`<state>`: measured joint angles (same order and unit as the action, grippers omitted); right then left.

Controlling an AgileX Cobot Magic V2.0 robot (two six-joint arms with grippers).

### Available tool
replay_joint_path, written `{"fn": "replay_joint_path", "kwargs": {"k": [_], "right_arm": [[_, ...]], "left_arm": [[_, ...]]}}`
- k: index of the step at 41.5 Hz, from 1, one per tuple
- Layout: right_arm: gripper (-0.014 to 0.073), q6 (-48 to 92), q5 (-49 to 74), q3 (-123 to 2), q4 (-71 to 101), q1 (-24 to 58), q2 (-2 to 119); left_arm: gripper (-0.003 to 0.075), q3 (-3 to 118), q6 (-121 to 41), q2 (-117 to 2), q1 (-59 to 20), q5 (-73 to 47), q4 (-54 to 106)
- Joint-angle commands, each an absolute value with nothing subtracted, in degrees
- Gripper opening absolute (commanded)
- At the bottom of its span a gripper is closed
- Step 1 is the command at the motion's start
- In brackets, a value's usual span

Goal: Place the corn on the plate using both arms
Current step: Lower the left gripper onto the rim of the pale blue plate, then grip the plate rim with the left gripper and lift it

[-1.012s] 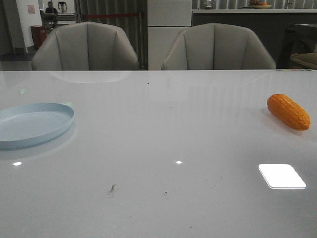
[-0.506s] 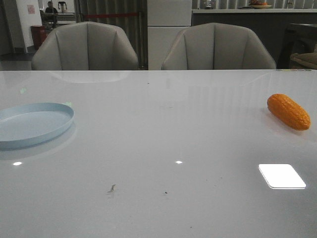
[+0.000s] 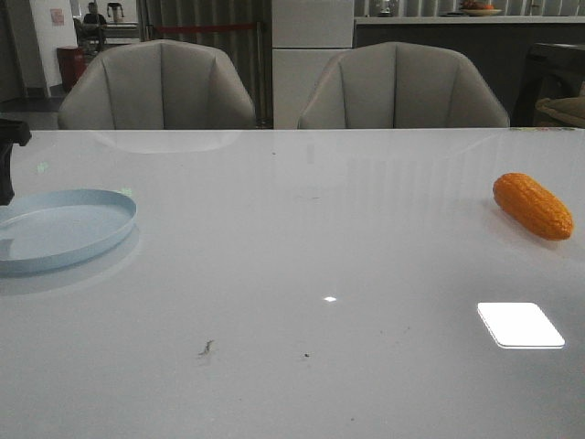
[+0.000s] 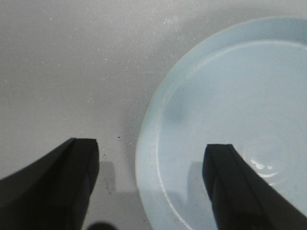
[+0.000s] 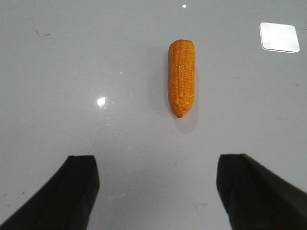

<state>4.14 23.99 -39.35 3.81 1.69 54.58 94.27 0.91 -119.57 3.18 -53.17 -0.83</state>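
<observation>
Right now I see the corn (image 3: pixel 533 207) lying on the white table (image 3: pixel 302 274) at its far right, well apart from the pale blue plate (image 3: pixel 60 229) at the far left. My left gripper (image 4: pixel 151 184) hangs over the plate's rim, jaws partly open. My right gripper (image 5: pixel 156 189) is above the table near the corn, jaws apart, both empty.

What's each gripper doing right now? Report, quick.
Left gripper: open, holding nothing, fingers straddling the plate rim.
Right gripper: open, holding nothing, above the table short of the corn.
</observation>
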Motion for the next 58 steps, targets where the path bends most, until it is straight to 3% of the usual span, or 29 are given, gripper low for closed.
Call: {"fn": "replay_joint_path", "kwargs": {"k": [1, 17, 21, 26, 27, 29, 43, 58], "right_arm": [[0.0612, 4.4, 20.1, -41.3, 3.8, 1.6, 54.0], [0.0612, 4.4, 20.1, -41.3, 3.8, 1.6, 54.0], [0.0612, 4.4, 20.1, -41.3, 3.8, 1.6, 54.0], [0.0612, 4.4, 20.1, -41.3, 3.8, 1.6, 54.0], [0.0612, 4.4, 20.1, -41.3, 3.8, 1.6, 54.0], [0.0612, 4.4, 20.1, -41.3, 3.8, 1.6, 54.0], [0.0612, 4.4, 20.1, -41.3, 3.8, 1.6, 54.0], [0.0612, 4.4, 20.2, -41.3, 3.8, 1.6, 54.0]], "left_arm": [[0.0508, 96.2, 1.4, -117.6, 3.4, -52.0, -0.9], [0.0484, 96.2, 1.4, -121.1, 3.4, -52.1, -0.9], [0.0356, 96.2, 1.4, -121.4, 3.4, -52.2, -0.9], [0.0092, 96.2, 1.4, -121.4, 3.4, -51.9, -0.9], [0.0078, 96.2, 1.4, -121.4, 3.4, -52.0, -0.9], [0.0106, 96.2, 1.4, -121.4, 3.4, -51.7, -1.1], [0.0092, 97.0, 1.4, -121.4, 3.4, -53.3, -1.8], [0.0092, 107.3, 1.4, -121.4, 3.4, -60.7, -1.6]]}}
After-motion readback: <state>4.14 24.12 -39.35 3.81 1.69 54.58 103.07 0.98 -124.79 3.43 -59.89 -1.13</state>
